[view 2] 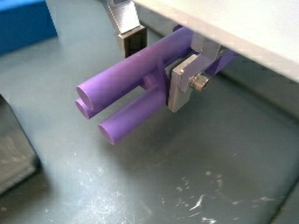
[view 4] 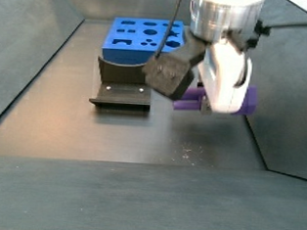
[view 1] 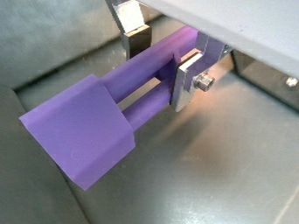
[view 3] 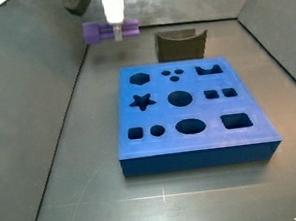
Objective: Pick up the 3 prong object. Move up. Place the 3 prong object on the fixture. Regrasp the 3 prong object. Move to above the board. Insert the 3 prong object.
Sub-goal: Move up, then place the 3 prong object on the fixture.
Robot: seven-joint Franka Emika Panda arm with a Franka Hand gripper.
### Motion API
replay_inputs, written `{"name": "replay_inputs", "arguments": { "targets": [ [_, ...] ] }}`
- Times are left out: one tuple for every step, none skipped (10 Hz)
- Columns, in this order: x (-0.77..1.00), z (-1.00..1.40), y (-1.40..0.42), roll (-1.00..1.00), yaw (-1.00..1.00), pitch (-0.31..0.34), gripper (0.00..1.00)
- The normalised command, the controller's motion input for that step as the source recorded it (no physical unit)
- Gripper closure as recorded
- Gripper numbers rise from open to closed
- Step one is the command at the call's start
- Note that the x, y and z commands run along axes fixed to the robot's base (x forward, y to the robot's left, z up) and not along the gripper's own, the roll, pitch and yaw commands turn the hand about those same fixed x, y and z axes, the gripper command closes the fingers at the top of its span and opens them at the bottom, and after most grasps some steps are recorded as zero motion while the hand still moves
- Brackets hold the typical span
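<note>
Gripper [view 1: 162,61] seen raised above floor, fingers [view 2: 184,80] clamped on 3 prong object [view 1: 111,118]. Object held horizontal in air, off to side of fixture [view 3: 180,44], apart from board [view 3: 192,116].

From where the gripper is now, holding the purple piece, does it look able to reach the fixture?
Probably yes. The gripper holds the 3 prong object in the air, apart from the fixture. In both side views nothing stands between them; the board lies off to the side.
</note>
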Motion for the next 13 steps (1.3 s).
{"name": "replay_inputs", "arguments": {
  "targets": [
    [-0.03,0.27,0.01,0.01,0.00,0.044,1.00],
    [0.00,1.00,0.00,0.00,0.00,0.000,1.00],
    [0.00,1.00,0.00,0.00,0.00,0.009,1.00],
    [-0.01,1.00,0.00,0.00,0.00,0.017,1.00],
    [-0.02,1.00,0.00,0.01,0.00,0.023,1.00],
    [-0.02,1.00,0.00,0.02,0.00,0.028,1.00],
    [-0.03,1.00,0.00,0.02,0.00,0.034,1.00],
    [-0.03,1.00,0.01,0.03,0.00,0.041,1.00],
    [-0.03,0.91,0.01,0.03,0.00,0.047,1.00],
    [-0.03,0.81,0.01,0.04,0.00,0.054,1.00],
    [-0.01,0.59,0.01,0.04,0.00,0.063,1.00],
    [0.00,0.43,0.01,0.04,0.00,0.075,1.00],
    [0.00,0.21,0.01,0.04,0.00,0.090,1.00]
  ]
}}
